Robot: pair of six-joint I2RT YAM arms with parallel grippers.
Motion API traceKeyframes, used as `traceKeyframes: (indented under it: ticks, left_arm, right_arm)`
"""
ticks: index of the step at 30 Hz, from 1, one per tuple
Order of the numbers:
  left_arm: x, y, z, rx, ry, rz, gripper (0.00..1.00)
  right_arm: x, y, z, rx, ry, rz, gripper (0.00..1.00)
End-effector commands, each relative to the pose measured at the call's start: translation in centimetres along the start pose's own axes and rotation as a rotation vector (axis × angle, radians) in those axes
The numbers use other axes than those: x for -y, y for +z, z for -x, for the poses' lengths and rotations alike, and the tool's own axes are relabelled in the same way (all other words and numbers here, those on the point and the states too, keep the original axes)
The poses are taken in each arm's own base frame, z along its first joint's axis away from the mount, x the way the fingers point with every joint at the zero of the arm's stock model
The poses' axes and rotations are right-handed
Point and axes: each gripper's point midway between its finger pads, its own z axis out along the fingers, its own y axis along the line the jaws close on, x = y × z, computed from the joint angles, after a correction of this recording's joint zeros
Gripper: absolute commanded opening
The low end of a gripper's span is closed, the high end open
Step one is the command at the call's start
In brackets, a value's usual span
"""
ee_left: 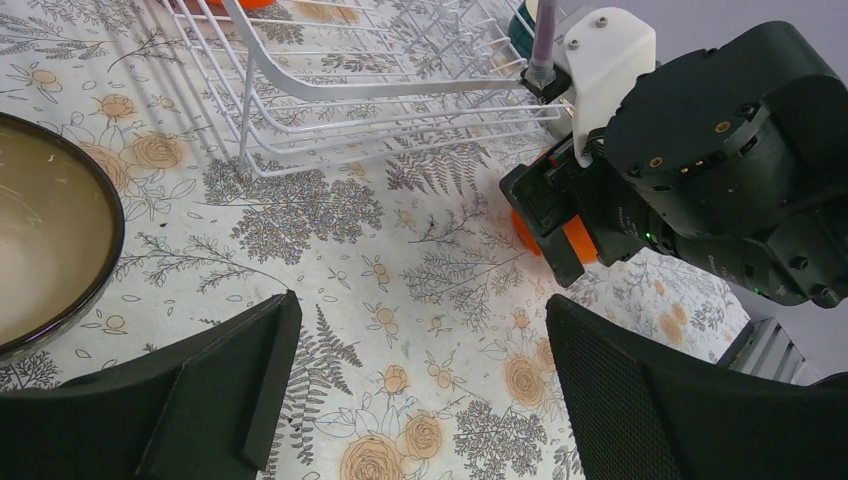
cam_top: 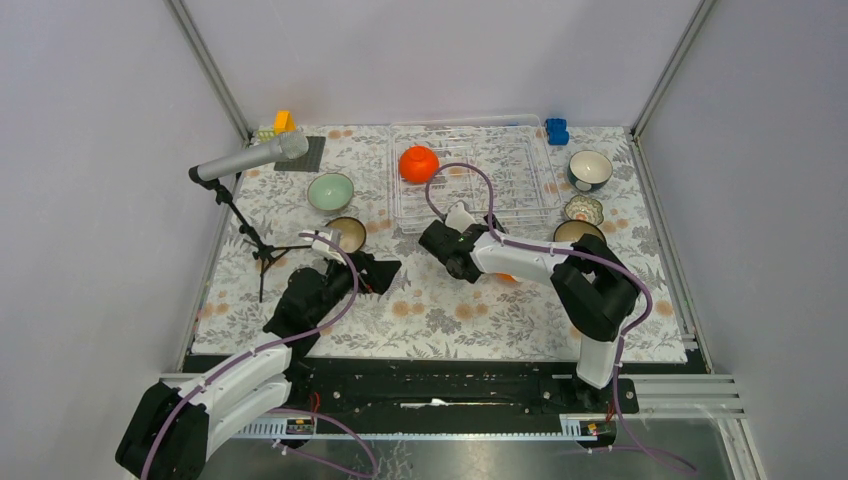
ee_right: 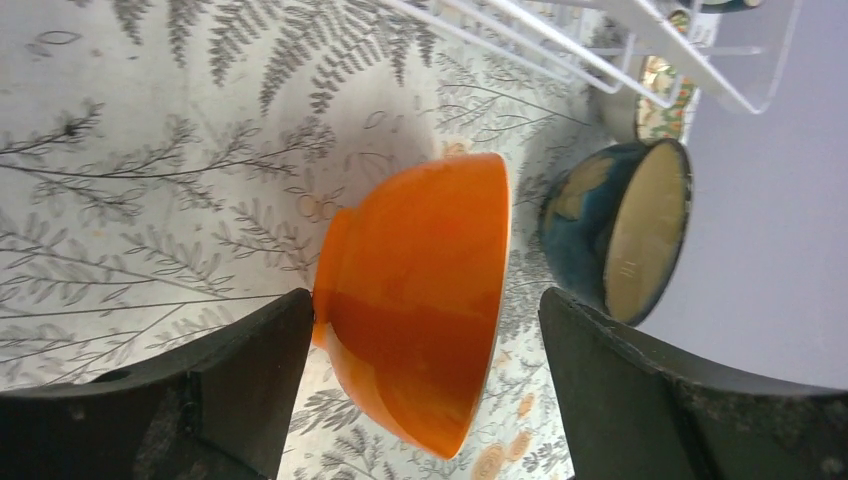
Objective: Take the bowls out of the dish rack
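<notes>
right gripper (ee_right: 422, 312) astride orange bowl (ee_right: 432, 235) | dish rack (cam_top: 525, 185) edge beside

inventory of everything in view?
wire-grid dish rack: 1, clear/white, far centre
round orange bowl: 1, in rack's left end
second orange bowl: 1, on floral mat, in front of rack
mint green bowl: 1, left of rack
dark-rimmed cream bowl: 1, just nearer
teal white-lined bowl: 1, right of rack
small patterned bowl: 1, just nearer
dark teal cream-lined bowl: 1, nearer still, partly hidden
blue toy block: 1, rack's far right corner
yellow-orange block: 1, far left
grey microphone on stand: 1, left
left gripper: 1, black, open over mat
right gripper: 1, black, open around second orange bowl
</notes>
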Motion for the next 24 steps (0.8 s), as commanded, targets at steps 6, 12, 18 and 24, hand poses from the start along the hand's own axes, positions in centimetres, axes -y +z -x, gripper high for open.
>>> traceKeyframes:
  ticks: [6, 12, 18, 24]
  left_arm:
    - [0.8, 0.4, 2.0, 0.050, 0.025, -0.015, 0.98]
    - [0.8, 0.3, 2.0, 0.052, 0.025, -0.015, 0.98]
    - [0.8, 0.3, 2.0, 0.053, 0.027, -0.014, 0.98]
    - [0.8, 0.3, 2.0, 0.052, 0.026, -0.014, 0.98]
  right_arm:
    - [-1.4, -1.7, 1.8, 0.039, 0.051, 0.142, 0.90]
    - [-2.3, -2.2, 2.1, 0.051, 0.064, 0.217, 0.88]
    - [-3.2, -2.8, 2.8, 0.068, 0.076, 0.285, 0.82]
    - [-3.5, -3.2, 3.2, 0.080, 0.081, 0.314, 0.79]
